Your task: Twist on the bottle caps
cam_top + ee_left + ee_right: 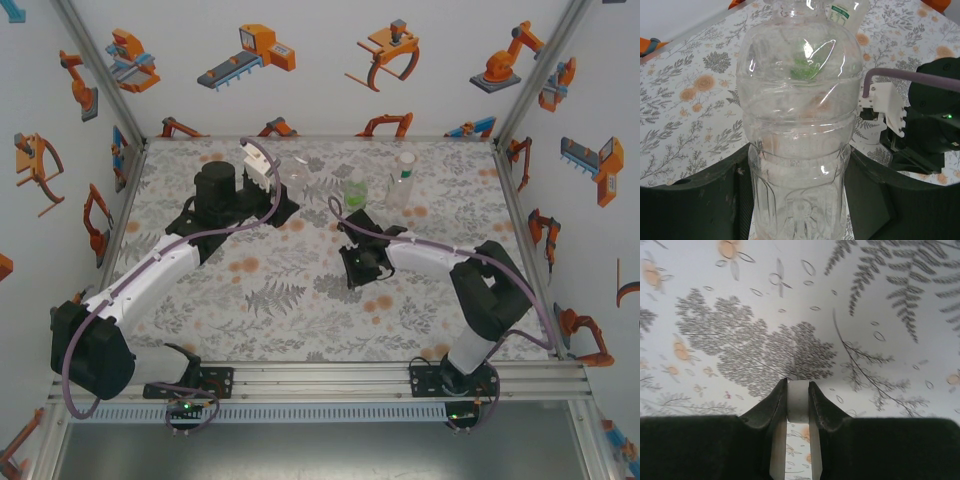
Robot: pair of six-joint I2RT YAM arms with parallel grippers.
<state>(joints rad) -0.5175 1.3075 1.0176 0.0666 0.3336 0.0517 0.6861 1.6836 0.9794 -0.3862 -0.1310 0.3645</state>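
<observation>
L claw gripped clear ribbed plastic bottle upright; R claw pinched what looked like a small white plastic cap, over floral-print bench.

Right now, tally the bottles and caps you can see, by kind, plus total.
Clear unlabelled plastic bottle, in the left fingers: 1
Clear plastic bottle with whitish label: 1
Green-tinted plastic bottle: 1
White round plastic cap, in the right fingers: 1
White plastic cap, on the labelled bottle: 1
Total: 5
</observation>
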